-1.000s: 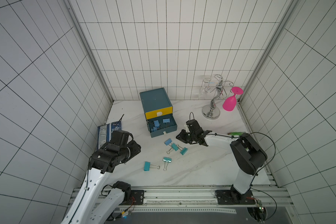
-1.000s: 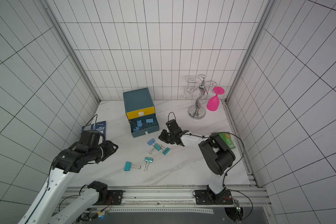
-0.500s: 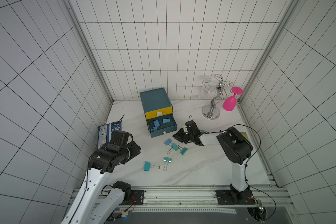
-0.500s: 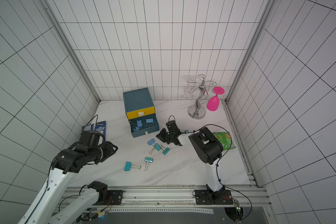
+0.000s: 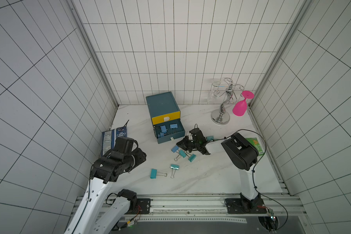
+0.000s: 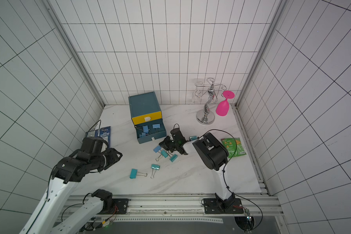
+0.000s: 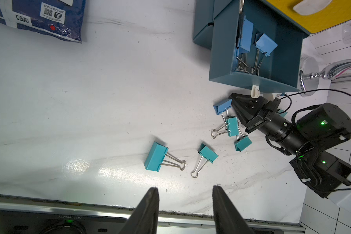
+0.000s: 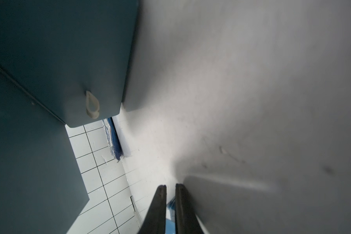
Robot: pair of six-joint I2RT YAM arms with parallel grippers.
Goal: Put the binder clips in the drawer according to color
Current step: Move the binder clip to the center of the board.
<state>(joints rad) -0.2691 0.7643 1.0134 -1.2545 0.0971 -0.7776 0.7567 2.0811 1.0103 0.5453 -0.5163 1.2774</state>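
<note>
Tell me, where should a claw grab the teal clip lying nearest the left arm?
Probably the body of the teal clip, from straight above, pinching its shorter width. It lies flat and stands proud of the table, while its wire handles hug the surface.

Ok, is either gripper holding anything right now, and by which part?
The left gripper is open and empty. The right gripper looks pinched shut beside the light-blue clip, apparently empty, though this is unclear.

Five loose teal clips [image 5: 153, 173], one loose light-blue clip [image 5: 174, 149], at least three light-blue clips [image 5: 173, 126] in the drawer [image 5: 170, 139], two bags [image 5: 114, 139], two glasses [image 5: 240, 108], one rack [image 5: 223, 113]
</note>
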